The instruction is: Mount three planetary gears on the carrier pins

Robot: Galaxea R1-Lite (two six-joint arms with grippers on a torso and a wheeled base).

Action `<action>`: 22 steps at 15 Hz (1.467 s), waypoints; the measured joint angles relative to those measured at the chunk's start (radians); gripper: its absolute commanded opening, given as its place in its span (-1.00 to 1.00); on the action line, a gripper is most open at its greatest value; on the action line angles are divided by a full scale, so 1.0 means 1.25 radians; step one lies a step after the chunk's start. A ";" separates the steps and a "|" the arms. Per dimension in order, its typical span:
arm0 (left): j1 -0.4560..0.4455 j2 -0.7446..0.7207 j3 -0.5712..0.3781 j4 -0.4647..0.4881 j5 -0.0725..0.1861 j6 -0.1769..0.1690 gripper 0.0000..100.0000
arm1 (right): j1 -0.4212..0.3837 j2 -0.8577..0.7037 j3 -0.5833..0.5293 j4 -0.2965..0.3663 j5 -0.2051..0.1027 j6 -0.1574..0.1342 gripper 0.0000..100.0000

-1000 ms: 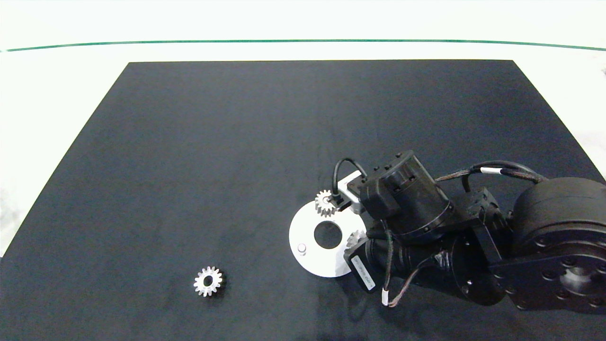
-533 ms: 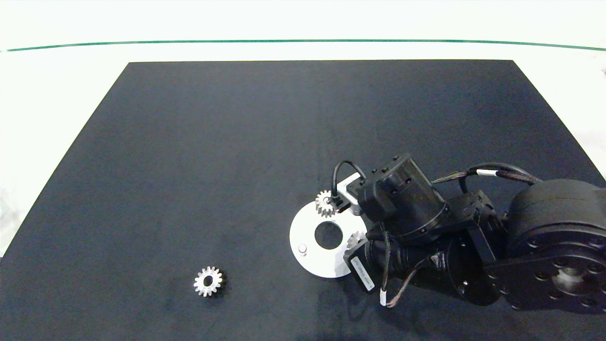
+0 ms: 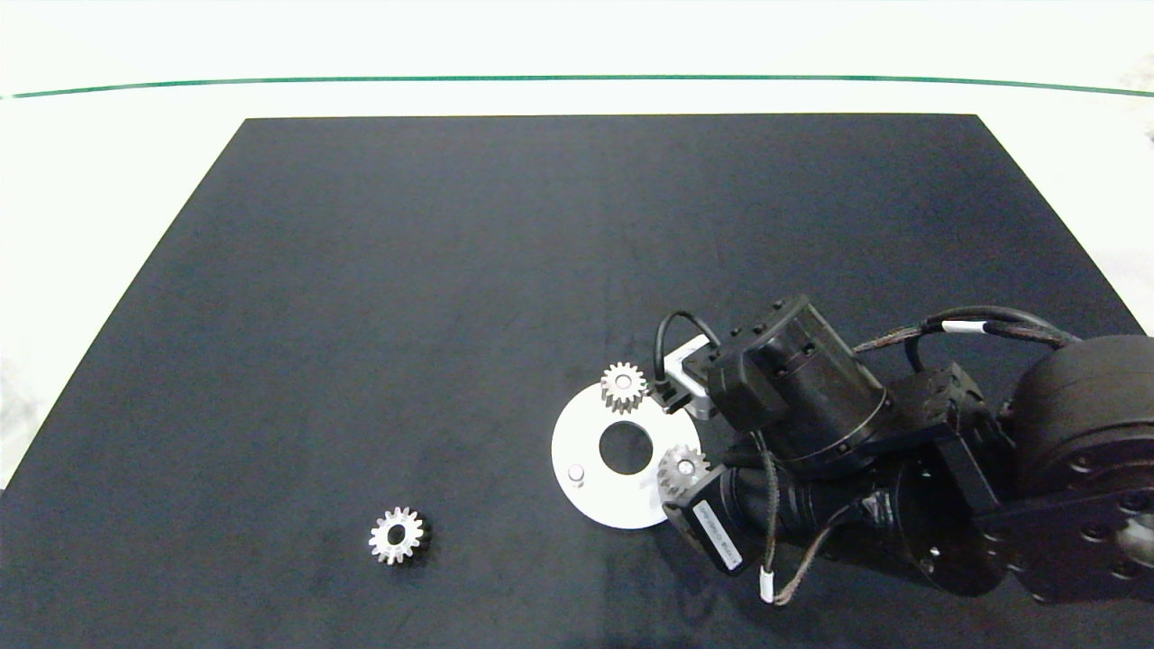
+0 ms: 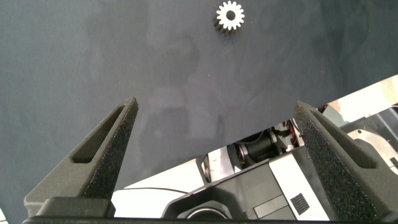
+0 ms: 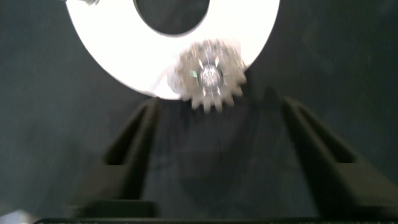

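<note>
Head view: two planetary gears point(image 3: 624, 388) seated on carrier pins of white disc point(image 3: 577, 446) — third gear point(image 3: 396, 535) loose near counter's front edge; right gripper point(image 5: 214, 134) fingers released, empty; left gripper point(image 4: 214, 134) likewise spread

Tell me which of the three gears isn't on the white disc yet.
The gear lying alone on the black mat, far from the white disc. The other two gears each sit on a pin.
</note>
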 measured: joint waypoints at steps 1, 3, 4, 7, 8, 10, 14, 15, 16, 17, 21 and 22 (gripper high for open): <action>0.000 0.002 0.002 0.000 0.000 0.001 1.00 | 0.001 -0.020 0.003 0.018 0.000 0.004 1.00; 0.000 0.010 0.012 -0.001 0.000 0.003 1.00 | 0.002 -0.075 0.014 0.067 0.000 0.018 1.00; 0.000 0.017 0.018 -0.001 -0.001 0.004 1.00 | 0.000 -0.105 0.022 0.085 -0.001 0.025 1.00; -0.004 0.053 0.029 -0.006 -0.002 0.010 1.00 | -0.019 -0.208 0.060 0.109 -0.005 0.027 1.00; -0.006 0.076 0.030 -0.024 -0.003 0.016 1.00 | -0.025 -0.246 0.068 0.125 -0.006 0.027 1.00; -0.010 0.126 0.039 -0.084 -0.003 0.034 1.00 | -0.034 -0.328 0.075 0.179 -0.008 0.026 1.00; -0.058 0.204 0.101 -0.230 -0.002 0.055 1.00 | -0.057 -0.463 0.071 0.247 -0.008 0.025 1.00; -0.069 0.219 0.127 -0.281 -0.002 0.054 1.00 | -0.063 -0.483 0.071 0.253 -0.008 0.025 1.00; -0.077 0.232 0.158 -0.343 -0.002 0.054 1.00 | -0.067 -0.500 0.071 0.260 -0.008 0.025 1.00; -0.082 0.243 0.186 -0.400 -0.002 0.054 1.00 | -0.068 -0.512 0.071 0.263 -0.008 0.027 1.00; -0.104 0.270 0.245 -0.475 -0.002 0.012 1.00 | -0.072 -0.532 0.076 0.264 -0.007 0.028 1.00; -0.108 0.275 0.250 -0.488 -0.002 0.011 1.00 | -0.072 -0.534 0.076 0.265 -0.007 0.029 1.00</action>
